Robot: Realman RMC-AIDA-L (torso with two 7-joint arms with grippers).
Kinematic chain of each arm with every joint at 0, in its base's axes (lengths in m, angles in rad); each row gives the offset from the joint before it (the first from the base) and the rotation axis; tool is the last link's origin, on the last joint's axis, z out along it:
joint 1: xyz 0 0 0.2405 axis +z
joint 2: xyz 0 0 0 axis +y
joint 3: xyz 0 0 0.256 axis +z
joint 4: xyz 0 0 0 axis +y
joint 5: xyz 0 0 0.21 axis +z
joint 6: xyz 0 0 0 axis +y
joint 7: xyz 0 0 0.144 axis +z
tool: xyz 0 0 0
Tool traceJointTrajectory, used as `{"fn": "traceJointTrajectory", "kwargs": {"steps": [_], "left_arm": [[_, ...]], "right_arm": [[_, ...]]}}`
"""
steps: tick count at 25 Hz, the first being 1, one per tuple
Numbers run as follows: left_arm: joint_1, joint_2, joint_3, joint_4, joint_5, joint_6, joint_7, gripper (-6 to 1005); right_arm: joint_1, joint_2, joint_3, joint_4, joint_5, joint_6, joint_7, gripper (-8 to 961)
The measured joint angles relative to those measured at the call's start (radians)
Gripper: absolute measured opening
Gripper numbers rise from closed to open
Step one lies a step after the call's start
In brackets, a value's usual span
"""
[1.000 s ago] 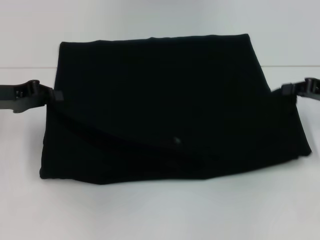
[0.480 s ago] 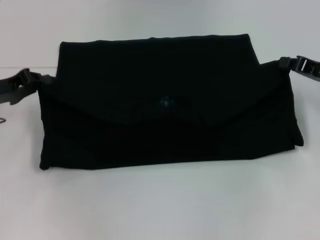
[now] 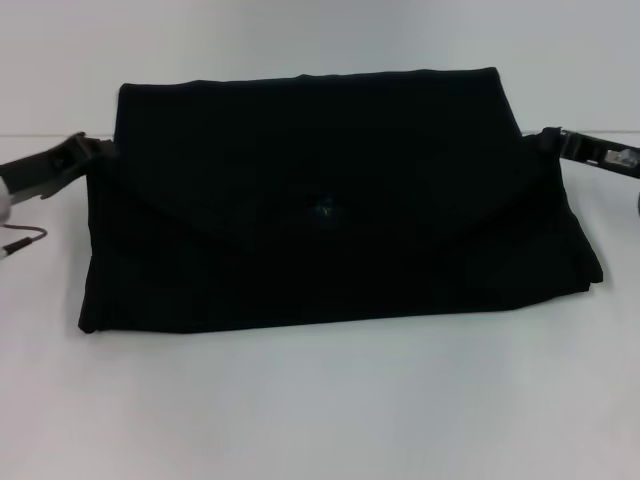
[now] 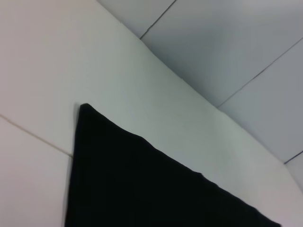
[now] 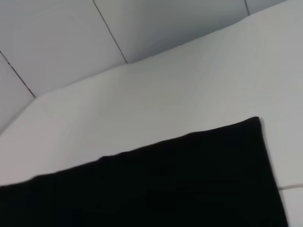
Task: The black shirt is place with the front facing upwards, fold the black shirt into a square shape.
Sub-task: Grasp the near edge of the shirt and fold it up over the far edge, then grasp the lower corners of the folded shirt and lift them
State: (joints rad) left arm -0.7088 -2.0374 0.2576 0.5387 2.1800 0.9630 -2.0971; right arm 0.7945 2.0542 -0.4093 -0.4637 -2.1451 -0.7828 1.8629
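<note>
Black shirt [image 3: 330,200] on white table [image 3: 320,410], near half lifted, doubled toward far edge. Left gripper [image 3: 88,152] and right gripper [image 3: 552,140] pinched shut on side edges

We see a white bench [image 3: 320,400] filling most of the head view, its surface smooth and evenly lit, with soft shading only. A faint seam line crosses it toward the far side, and we find similar thin seams in both wrist views. Beyond the far edge of the bench we see a pale grey wall [image 4: 246,42] made of large flat panels, split by narrow dark joints that run at angles in the wrist views. In the right wrist view the same panelled wall [image 5: 156,23] rises directly behind the bench edge.
</note>
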Motion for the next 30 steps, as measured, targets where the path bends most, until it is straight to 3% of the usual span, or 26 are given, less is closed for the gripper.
{"fn": "traceJointTrajectory", "kwargs": {"steps": [1, 7, 9, 14, 17, 20, 21, 22, 24, 27, 30], "left_arm": [[0.0, 0.0, 0.0, 0.0, 0.0, 0.0, 0.0, 55], [-0.015, -0.047, 0.017, 0.003, -0.005, -0.099, 0.044, 56], [-0.013, -0.056, 0.018, 0.003, -0.016, -0.106, 0.069, 57], [0.007, -0.049, 0.018, -0.01, -0.057, -0.093, 0.114, 58], [0.028, -0.039, 0.016, -0.014, -0.075, -0.058, 0.112, 219], [0.06, -0.022, 0.015, -0.015, -0.094, 0.001, 0.105, 341], [0.085, -0.001, 0.018, -0.016, -0.098, 0.066, 0.087, 376], [0.085, -0.001, 0.018, -0.016, -0.098, 0.066, 0.087, 411], [0.114, 0.03, 0.02, -0.016, -0.098, 0.147, 0.052, 480], [0.159, 0.088, 0.053, -0.017, -0.082, 0.257, -0.017, 715], [0.185, 0.13, 0.117, -0.016, -0.057, 0.309, -0.069, 751]], "right_arm": [[0.003, 0.004, -0.002, 0.005, 0.0, 0.014, -0.015, 28], [0.0, 0.029, -0.007, 0.011, 0.053, 0.035, -0.147, 29], [-0.008, 0.031, -0.007, 0.012, 0.084, 0.03, -0.165, 89], [-0.035, 0.027, -0.003, 0.012, 0.159, 0.006, -0.166, 260], [-0.063, 0.016, 0.005, 0.01, 0.218, -0.034, -0.161, 382], [-0.101, 0.003, 0.005, 0.006, 0.29, -0.114, -0.161, 521], [-0.113, -0.003, 0.004, 0.004, 0.305, -0.153, -0.163, 570], [-0.125, -0.009, 0.001, 0.003, 0.315, -0.194, -0.166, 619], [-0.142, -0.024, -0.012, 0.003, 0.309, -0.276, -0.174, 686], [-0.167, -0.038, -0.053, 0.004, 0.273, -0.382, -0.212, 739], [-0.193, -0.037, -0.098, 0.002, 0.248, -0.457, -0.302, 792]]}}
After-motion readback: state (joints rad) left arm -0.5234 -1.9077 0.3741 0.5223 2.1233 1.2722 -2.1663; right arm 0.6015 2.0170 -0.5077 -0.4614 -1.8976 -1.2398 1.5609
